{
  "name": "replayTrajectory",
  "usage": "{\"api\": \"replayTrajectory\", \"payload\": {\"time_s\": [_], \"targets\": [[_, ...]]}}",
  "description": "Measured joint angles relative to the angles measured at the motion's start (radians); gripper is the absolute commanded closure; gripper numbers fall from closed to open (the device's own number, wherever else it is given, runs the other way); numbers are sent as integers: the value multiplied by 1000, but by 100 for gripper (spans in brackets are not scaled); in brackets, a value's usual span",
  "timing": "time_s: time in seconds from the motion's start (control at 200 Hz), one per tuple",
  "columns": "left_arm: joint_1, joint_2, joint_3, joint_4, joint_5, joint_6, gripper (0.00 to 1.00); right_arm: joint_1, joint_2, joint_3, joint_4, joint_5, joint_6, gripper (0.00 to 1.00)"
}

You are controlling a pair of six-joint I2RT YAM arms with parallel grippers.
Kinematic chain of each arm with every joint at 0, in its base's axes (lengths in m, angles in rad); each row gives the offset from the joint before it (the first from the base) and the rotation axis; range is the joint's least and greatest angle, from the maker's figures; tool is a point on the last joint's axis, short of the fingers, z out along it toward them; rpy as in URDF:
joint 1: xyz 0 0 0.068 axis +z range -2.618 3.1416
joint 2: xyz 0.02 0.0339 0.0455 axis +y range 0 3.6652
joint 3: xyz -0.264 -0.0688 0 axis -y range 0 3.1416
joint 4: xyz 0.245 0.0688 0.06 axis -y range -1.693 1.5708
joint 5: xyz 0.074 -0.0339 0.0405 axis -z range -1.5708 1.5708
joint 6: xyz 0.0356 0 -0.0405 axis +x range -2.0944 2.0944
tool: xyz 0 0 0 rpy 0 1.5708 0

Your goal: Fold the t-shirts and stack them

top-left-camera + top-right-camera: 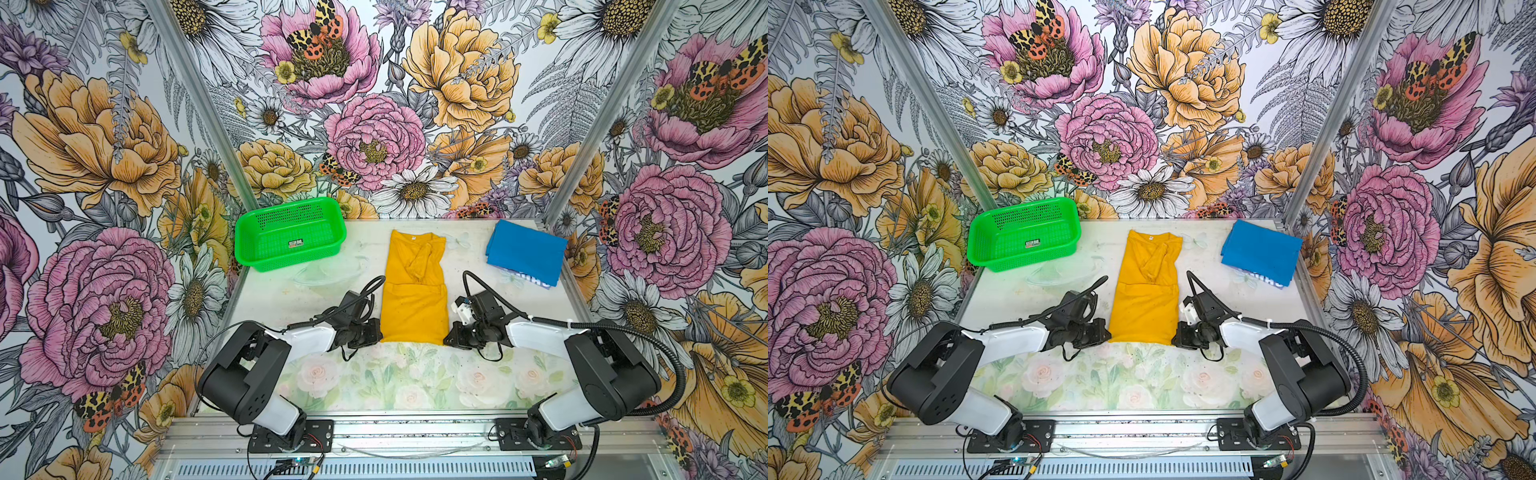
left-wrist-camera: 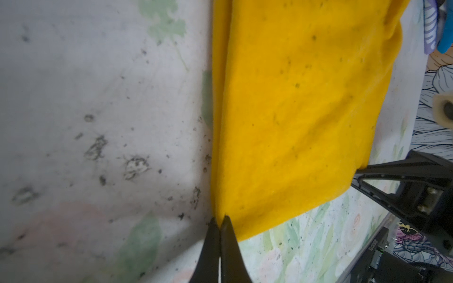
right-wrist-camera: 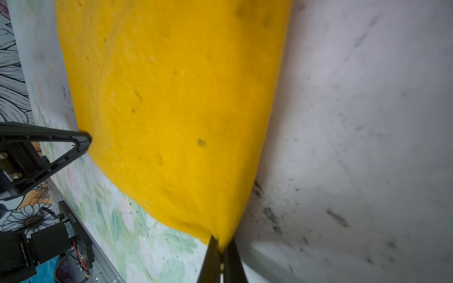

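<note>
In the middle of the desk point(image 1: 274, 299), we see the yellow shirt point(image 1: 415, 299). It lies flat as a long strip, neck end twd the back edge, w/ a sleeve bunched on top.

L gripper point(image 2: 220, 220) is pinched tight on the shirt's front left corner, its two black tips squeezed together at the cloth. R gripper point(image 3: 221, 242) is pinched tight on the front right corner, w/ a bit of yellow cloth between its tips. Both arms reach in low from the front edge.

We see the blue shirt point(image 1: 525, 251) folded at the back right corner, well apart from the yellow one. White letters point(image 1: 536, 279) peek out at its near edge.

We see the green basket point(image 1: 291, 216) at the back left corner, w/ a small label point(image 1: 296, 243) inside.
</note>
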Motion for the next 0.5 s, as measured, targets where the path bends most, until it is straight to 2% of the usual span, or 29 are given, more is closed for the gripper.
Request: {"api": "replayTrajectory", "payload": {"time_s": [0.25, 0.5], "targets": [[-134, -94, -56, -65, -68, -26, 100, 19, -98, -20, -177, 58, 15, 100], [-277, -189, -129, -76, -143, -134, 100, 133, -297, -95, -348, 129, 113, 100]]}}
